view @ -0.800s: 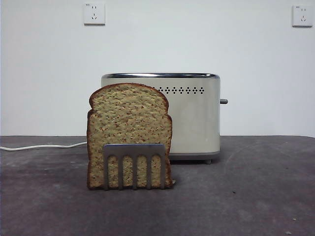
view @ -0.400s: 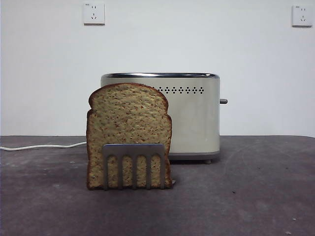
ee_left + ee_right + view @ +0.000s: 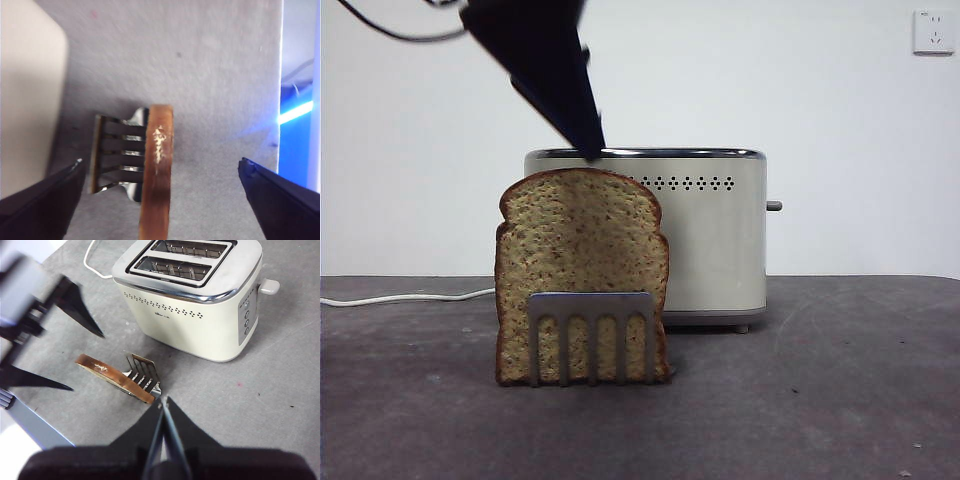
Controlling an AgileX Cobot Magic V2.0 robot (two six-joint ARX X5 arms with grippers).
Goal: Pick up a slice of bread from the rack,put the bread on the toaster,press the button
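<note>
Slice of bread (image 3: 582, 270) upright on edge at lower centre of the front view, propped in the rack (image 3: 592, 335) so its crust stays reachable from above. Directly over it, left gripper (image 3: 159, 172), jaws spread wide to either side of the crust, likely lined up for a descent. Behind, toaster (image 3: 705, 235) with slots facing up, button (image 3: 774, 206) on its right end. Right gripper (image 3: 163, 405) waiting well apart, jaws pressed together, empty. All on the grey surface (image 3: 840, 400).
</note>
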